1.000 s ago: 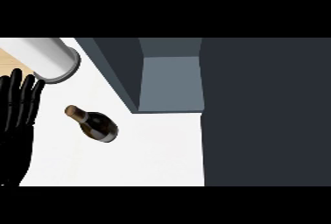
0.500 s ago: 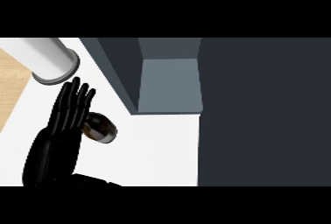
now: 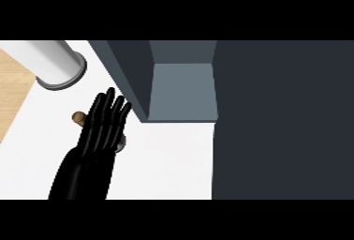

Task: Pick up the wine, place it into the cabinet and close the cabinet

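Left hand (image 3: 102, 127) flat, seemingly covering wine (image 3: 79, 117), beside cabinet (image 3: 181, 91)

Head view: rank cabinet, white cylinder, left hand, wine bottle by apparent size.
1. cabinet: by far the largest.
2-3. white cylinder and left hand: look alike, and the hand is nearer the camera, so unranked.
4. wine bottle: mostly hidden under the hand; only its neck tip and a sliver show.

One view only, taken from the robot's head and aimed steeply down at the flat white counter top (image 3: 166, 164) — near enough that the open dark grey box-shaped cabinet (image 3: 183, 93) takes up the upper middle and right. The far side is at the top; the black left hand (image 3: 104, 123) reaches up from the lower edge, left of centre
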